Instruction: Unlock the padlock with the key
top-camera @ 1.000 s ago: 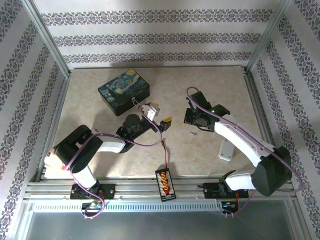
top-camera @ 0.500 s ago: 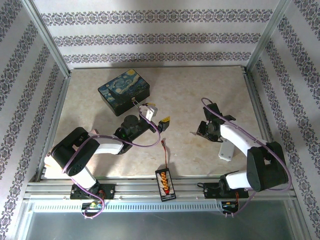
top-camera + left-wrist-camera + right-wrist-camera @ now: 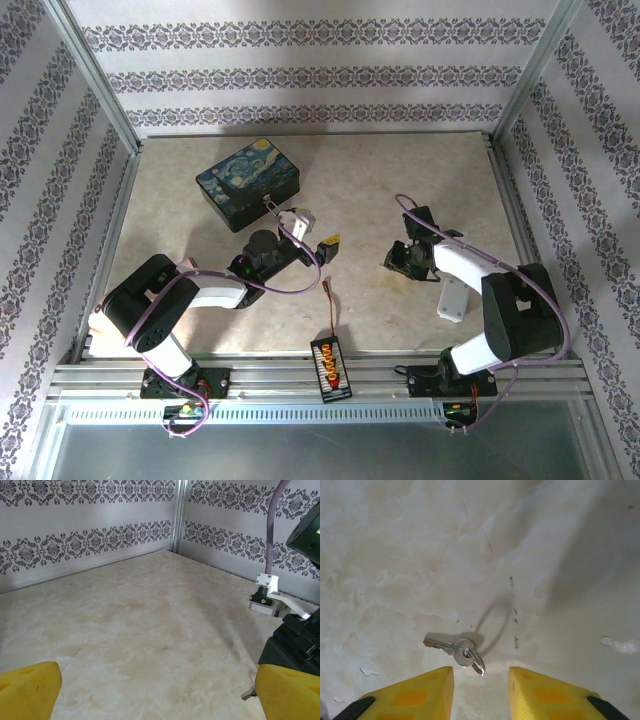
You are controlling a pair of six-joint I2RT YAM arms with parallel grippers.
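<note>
Right wrist: key point(image 3: 451, 647) lies flat on table point(image 3: 395, 555), just ahead of my right gripper point(image 3: 481, 680), jaws part open, holding nothing. Left gripper point(image 3: 155, 695) gapes wide, empty. I'd drop straight, straddle the head, pinch low so blade sticks out.

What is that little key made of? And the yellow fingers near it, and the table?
The key looks like silvery metal: it's shiny grey, with a small ring through its head. The yellow fingers look like matte plastic or foam, hard to tell which. The table looks like pale marble-patterned stone or laminate, smooth with cloudy veins.
</note>
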